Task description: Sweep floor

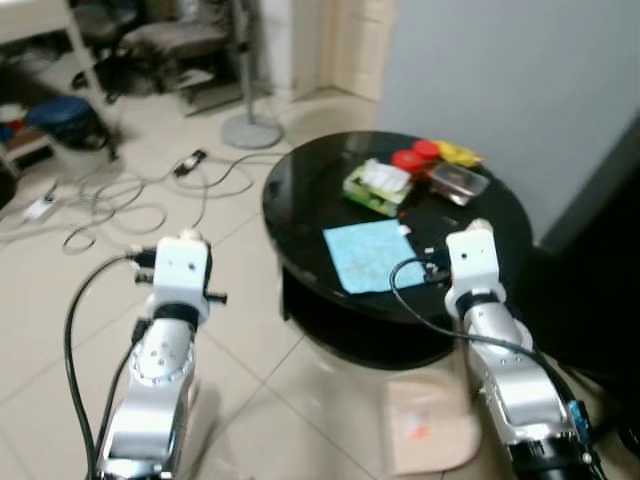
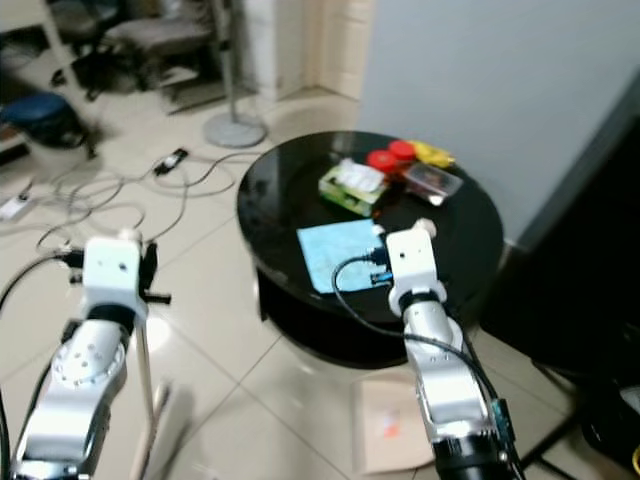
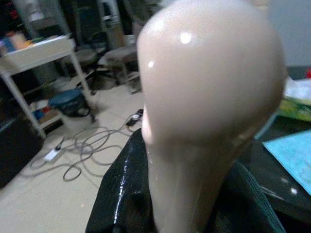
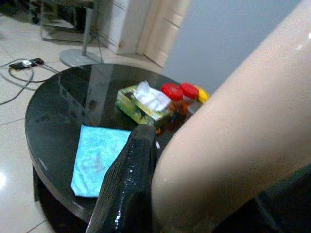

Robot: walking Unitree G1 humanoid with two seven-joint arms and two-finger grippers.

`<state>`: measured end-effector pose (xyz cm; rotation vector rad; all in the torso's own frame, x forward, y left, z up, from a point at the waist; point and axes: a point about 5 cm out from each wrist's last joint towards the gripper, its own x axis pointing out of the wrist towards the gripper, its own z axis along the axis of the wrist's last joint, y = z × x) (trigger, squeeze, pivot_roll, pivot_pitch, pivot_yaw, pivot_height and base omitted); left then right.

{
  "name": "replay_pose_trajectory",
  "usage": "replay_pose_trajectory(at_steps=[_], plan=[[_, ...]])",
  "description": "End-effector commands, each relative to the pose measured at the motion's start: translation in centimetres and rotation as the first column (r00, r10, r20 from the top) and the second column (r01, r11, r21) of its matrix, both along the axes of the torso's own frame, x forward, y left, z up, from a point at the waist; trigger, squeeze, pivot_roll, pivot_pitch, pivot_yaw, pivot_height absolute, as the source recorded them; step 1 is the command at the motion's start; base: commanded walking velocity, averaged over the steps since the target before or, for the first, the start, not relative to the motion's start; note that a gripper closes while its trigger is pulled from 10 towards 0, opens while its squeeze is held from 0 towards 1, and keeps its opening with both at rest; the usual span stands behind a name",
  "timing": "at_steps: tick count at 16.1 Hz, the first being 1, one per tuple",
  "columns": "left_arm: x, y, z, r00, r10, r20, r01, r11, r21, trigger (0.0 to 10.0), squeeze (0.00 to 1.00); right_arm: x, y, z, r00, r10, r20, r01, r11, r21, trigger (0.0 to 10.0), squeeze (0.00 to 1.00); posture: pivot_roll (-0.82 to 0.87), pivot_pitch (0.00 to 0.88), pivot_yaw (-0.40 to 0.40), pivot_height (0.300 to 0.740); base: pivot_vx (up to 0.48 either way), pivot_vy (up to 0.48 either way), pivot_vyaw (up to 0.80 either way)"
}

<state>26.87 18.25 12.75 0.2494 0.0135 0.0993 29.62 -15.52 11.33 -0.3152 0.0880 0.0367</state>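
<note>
Tiled floor (image 1: 300, 390) lies underfoot. Left claw (image 3: 146, 194) is clenched on a cream broom handle (image 3: 204, 97), right claw (image 4: 131, 189) on a dustpan handle (image 4: 233, 126); dustpan (image 1: 430, 425) low beside the black desk (image 1: 300, 200). Sweeping looks just begun; next, draw bristles toward it.

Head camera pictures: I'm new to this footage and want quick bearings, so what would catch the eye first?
The round black table ahead, bearing a light blue cloth, a green tissue box and red-lidded jars. Both silver arms reach forward, the right claw and left claw each closed on a beige handle. Grey cables sprawl over the tiled floor to the left.
</note>
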Motion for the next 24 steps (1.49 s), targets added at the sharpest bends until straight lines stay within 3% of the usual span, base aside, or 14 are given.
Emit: replay_pose_trajectory(at_steps=[1,3,7,11,24], plan=[[0.1,-0.4,0.9,0.999,-0.014,0.037,0.016,0.999,-0.043,10.0,0.0,0.5,1.3,1.4,0.996,0.058,0.061,-0.059,0.998,0.017,10.0,0.0,-0.04,0.0,-0.048,0.74,0.0,0.0,0.8],[0.1,-0.4,1.1,0.999,-0.018,0.044,0.019,0.999,-0.04,10.0,0.0,0.6,1.5,1.5,0.996,0.057,0.066,-0.059,0.998,0.033,10.0,0.0,-0.04,0.0,-0.048,0.74,0.0,0.0,0.8],[0.0,-0.8,1.5,0.993,-0.048,0.105,0.042,0.997,0.059,10.0,0.0,0.7,1.7,2.3,0.994,0.046,0.103,-0.056,0.993,0.1,10.0,0.0,-0.04,0.0,-0.038,0.74,0.0,0.0,0.8],[0.0,-1.4,1.1,0.993,-0.102,0.059,0.1,0.994,0.037,10.0,0.0,0.8,1.9,2.6,0.992,0.03,0.119,-0.045,0.991,0.126,10.0,0.0,-0.04,0.0,-0.031,0.74,0.0,0.0,0.8],[0.0,-1.5,2.0,0.982,-0.159,0.099,0.155,0.987,0.054,10.0,0.0,0.5,1.3,2.1,0.994,-0.023,0.104,0.0,0.976,0.216,10.0,0.0,-0.03,0.0,-0.011,0.74,0.0,0.047,0.8]])
